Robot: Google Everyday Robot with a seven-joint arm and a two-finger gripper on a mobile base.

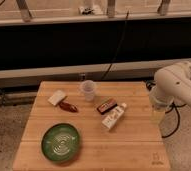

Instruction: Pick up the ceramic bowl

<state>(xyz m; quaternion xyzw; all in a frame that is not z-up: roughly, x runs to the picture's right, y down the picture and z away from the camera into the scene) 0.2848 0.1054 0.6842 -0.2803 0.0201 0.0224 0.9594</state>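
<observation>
The ceramic bowl is a wide, shallow, glossy green bowl with pale rings inside. It sits upright near the front left corner of the wooden table. My white arm comes in from the right. Its gripper hangs just off the table's right edge, far to the right of the bowl and a little further back. The gripper is open and holds nothing.
A translucent plastic cup stands at the back middle. A white packet and a red-brown item lie behind the bowl. A brown bar and a white bottle lie mid-table. A dark wall runs behind.
</observation>
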